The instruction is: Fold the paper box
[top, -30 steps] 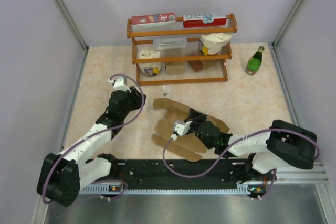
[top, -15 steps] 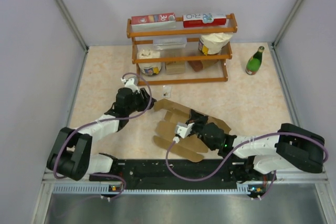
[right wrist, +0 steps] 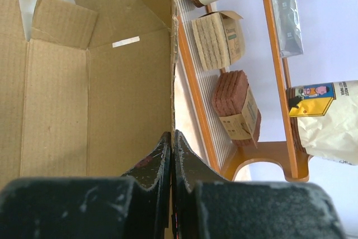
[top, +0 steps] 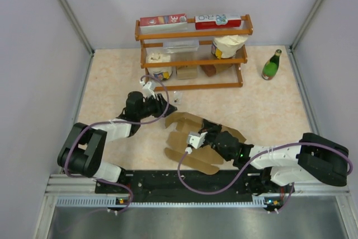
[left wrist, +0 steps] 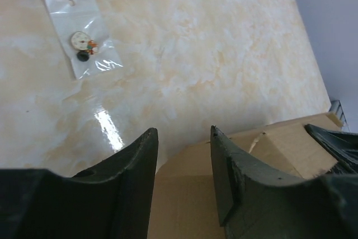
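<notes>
Box: paper box (top: pixel 182 122) lies opened out on the table (top: pixel 263 110), front-centre between the two arms. Flaps are splayed and one panel stands on edge.
Right tool: right gripper (right wrist: pixel 172 137) has its jaws pinched tight on the top edge of that upright cardboard panel.
Left tool: left gripper (left wrist: pixel 183 138) has its jaws about half apart and holds nothing. It hangs over the box's far-left corner; contact with the cardboard is unclear, probably just above it.
Bag: small clear plastic bag (left wrist: pixel 83 40) lies flat on the table beyond the left fingers, apart from the box.
Rack: wooden rack (top: pixel 193 35) stands at the back, stocked with cartons and bags.
Bottle: green bottle (top: pixel 272 65) stands upright to the right of the rack.
</notes>
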`<control>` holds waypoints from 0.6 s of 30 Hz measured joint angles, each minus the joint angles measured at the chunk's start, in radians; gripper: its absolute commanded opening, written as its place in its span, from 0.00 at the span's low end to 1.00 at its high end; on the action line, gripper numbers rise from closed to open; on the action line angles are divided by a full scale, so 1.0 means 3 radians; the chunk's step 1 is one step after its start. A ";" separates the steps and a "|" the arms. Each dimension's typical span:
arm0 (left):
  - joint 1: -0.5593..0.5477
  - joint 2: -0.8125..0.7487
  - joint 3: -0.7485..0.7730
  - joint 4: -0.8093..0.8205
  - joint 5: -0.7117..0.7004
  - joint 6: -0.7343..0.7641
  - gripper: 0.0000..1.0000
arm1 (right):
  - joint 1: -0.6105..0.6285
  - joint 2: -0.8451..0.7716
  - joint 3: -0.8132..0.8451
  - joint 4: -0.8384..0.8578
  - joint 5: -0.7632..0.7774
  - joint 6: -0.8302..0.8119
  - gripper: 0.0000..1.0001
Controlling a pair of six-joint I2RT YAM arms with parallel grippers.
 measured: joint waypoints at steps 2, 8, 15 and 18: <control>0.0000 0.0010 -0.0060 0.0163 0.0126 0.0001 0.45 | 0.0000 0.0000 0.0000 -0.0017 -0.0017 0.0013 0.00; 0.0000 0.0033 -0.0285 0.0500 0.0352 -0.0008 0.41 | 0.0000 0.0038 0.0000 -0.0019 -0.0031 0.0014 0.00; 0.0000 0.0041 -0.0483 0.0749 0.0479 -0.0036 0.37 | 0.0000 0.0111 0.0000 -0.0010 -0.0025 0.0014 0.00; 0.0000 0.0039 -0.0551 0.0842 0.0524 -0.0047 0.37 | 0.0000 0.0142 0.0000 -0.0009 -0.0015 0.0014 0.00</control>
